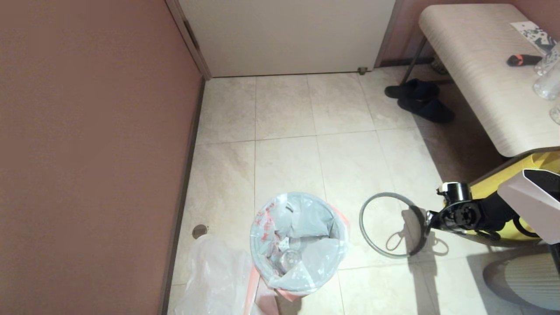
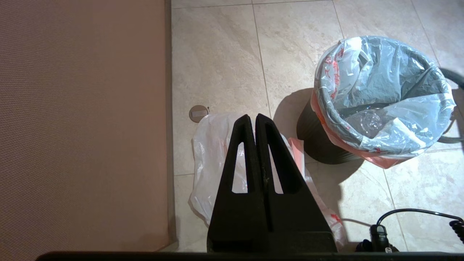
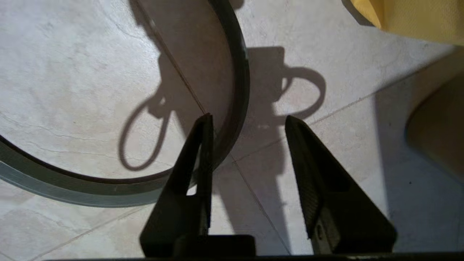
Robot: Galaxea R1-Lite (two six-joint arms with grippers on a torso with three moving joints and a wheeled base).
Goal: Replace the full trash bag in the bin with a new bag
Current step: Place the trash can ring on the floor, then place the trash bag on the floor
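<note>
The right gripper (image 3: 246, 123) hung low over the floor with its jaws spread partway and nothing between them; the grey hoop (image 3: 241, 83) lay flat on the tiles just under its inner finger, at about nine o'clock from the gripper in the head view. Farther out at nine o'clock stood the bin (image 1: 299, 240), lined with the full bag (image 1: 306, 227), a clear bottle (image 2: 366, 121) showing inside. The new bag (image 1: 210, 280) lay limp on the floor at about eight o'clock from the bin, against the wall. The left gripper (image 2: 255, 119) hung parked above that bag, fingers pressed together and empty.

The risks, as I judged them: the full bag's rim was draped loosely over the bin, so a pinch on one thin fold could tear it or tip the light bin. The hoop, resting near the arm, could be nudged or dragged when the arm swung across. The new bag's slick film might slip from a shallow grasp.
</note>
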